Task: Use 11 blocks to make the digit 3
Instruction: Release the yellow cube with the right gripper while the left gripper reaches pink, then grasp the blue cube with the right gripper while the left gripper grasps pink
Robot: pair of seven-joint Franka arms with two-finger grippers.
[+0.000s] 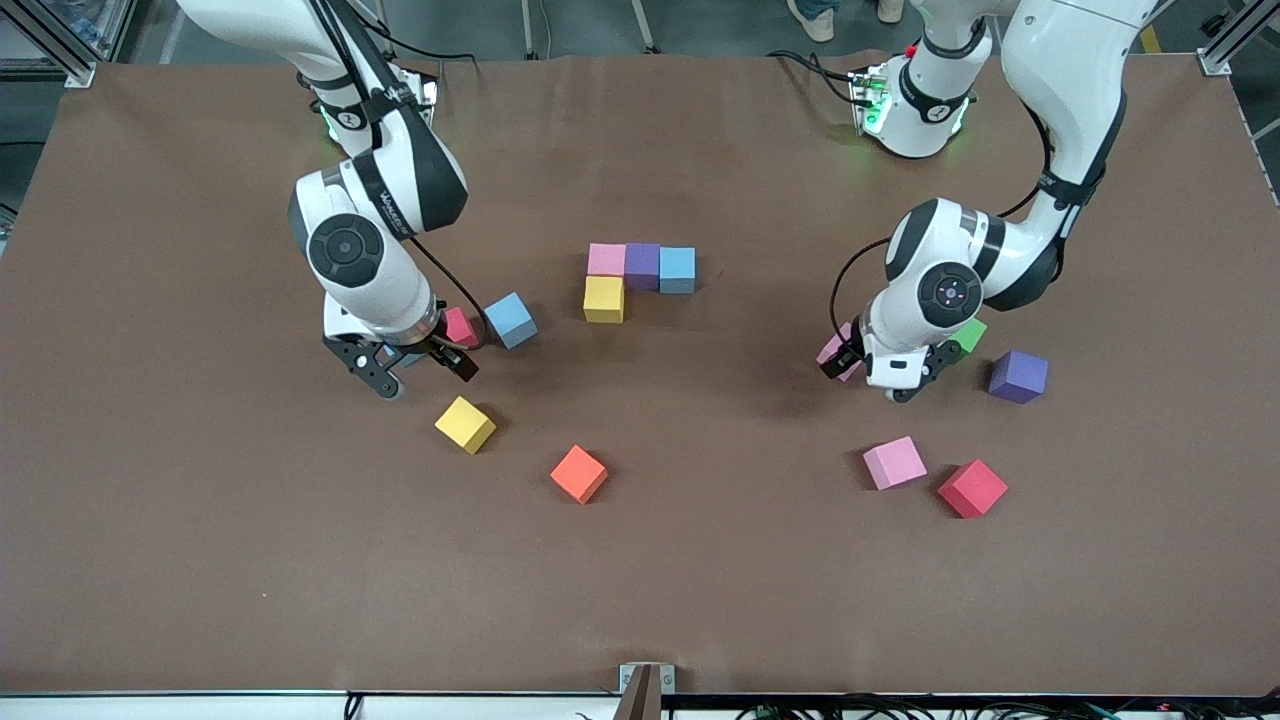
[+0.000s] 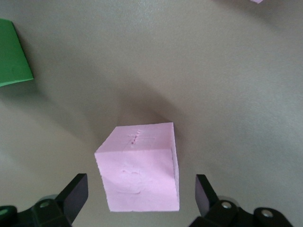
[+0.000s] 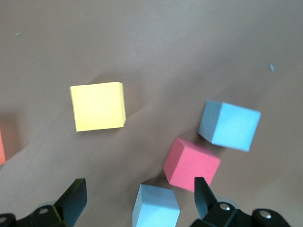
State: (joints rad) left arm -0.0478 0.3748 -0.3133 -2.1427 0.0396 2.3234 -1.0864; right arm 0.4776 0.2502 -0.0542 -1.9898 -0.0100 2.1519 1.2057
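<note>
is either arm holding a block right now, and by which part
Nothing is held. The left tool stands open around a matte pink cube; the right tool hangs open over loose cubes.

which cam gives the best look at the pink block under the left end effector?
Left wrist view. The pink block fills the frame between the open left end effector fingers, top and one side face clear. The front view shows only a sliver of it beside that arm's wrist. The right wrist view does not show it.
</note>
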